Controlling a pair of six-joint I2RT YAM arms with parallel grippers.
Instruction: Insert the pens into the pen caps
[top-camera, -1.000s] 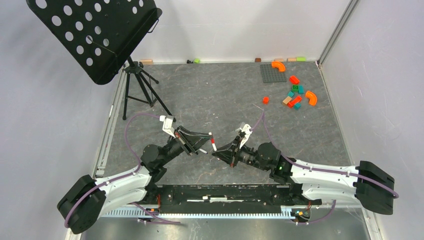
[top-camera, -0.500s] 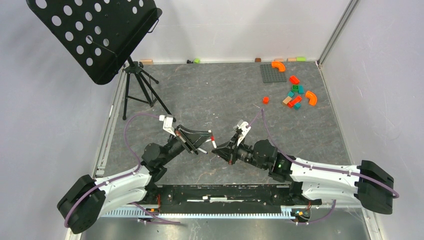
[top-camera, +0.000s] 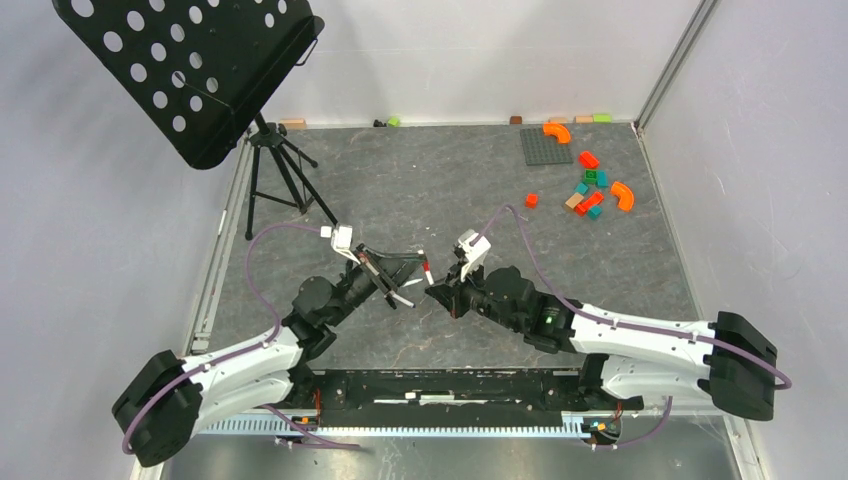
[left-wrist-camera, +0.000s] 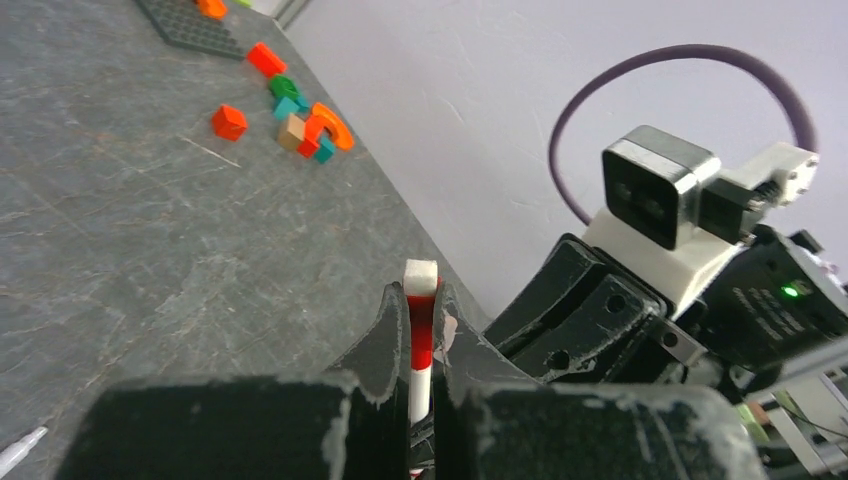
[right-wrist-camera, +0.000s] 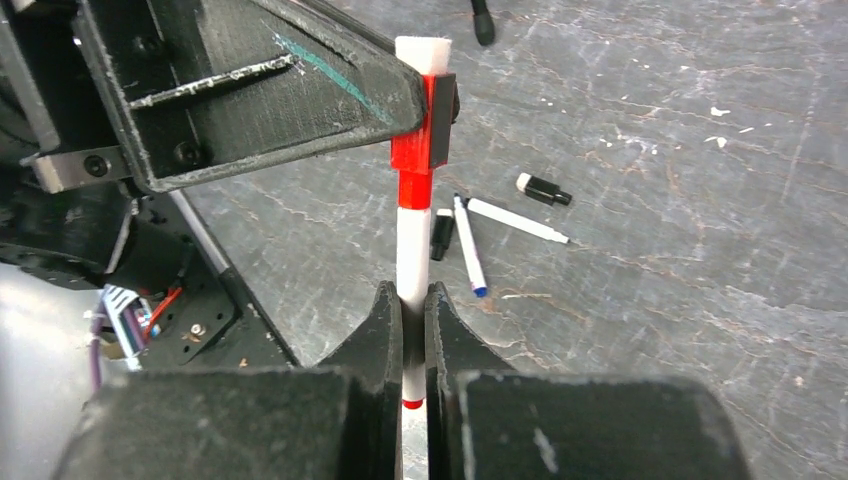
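Observation:
My left gripper (top-camera: 408, 273) is shut on the red pen cap (left-wrist-camera: 421, 335), which has a white end and stands upright between its fingers (right-wrist-camera: 300, 80). My right gripper (right-wrist-camera: 413, 300) is shut on the white barrel of the red-ended pen (right-wrist-camera: 412, 245). The pen's upper end sits inside the red cap (right-wrist-camera: 420, 145), and both are held above the table. A second thin white pen (right-wrist-camera: 517, 220) lies on the table below, with a black cap (right-wrist-camera: 545, 189) beside it. Another white pen with a blue tip (right-wrist-camera: 468, 245) and a short black piece (right-wrist-camera: 441, 233) lie close by.
Coloured toy blocks (top-camera: 590, 190) and a grey baseplate (top-camera: 546, 146) lie at the back right. A black music stand (top-camera: 190, 70) on a tripod (top-camera: 285, 180) stands at the back left. The right gripper's body (left-wrist-camera: 600, 310) fills the left wrist view's right side.
The two grippers have moved slightly toward the back. The right wrist has turned and moved slightly toward the back, and the pen still meets the red cap.

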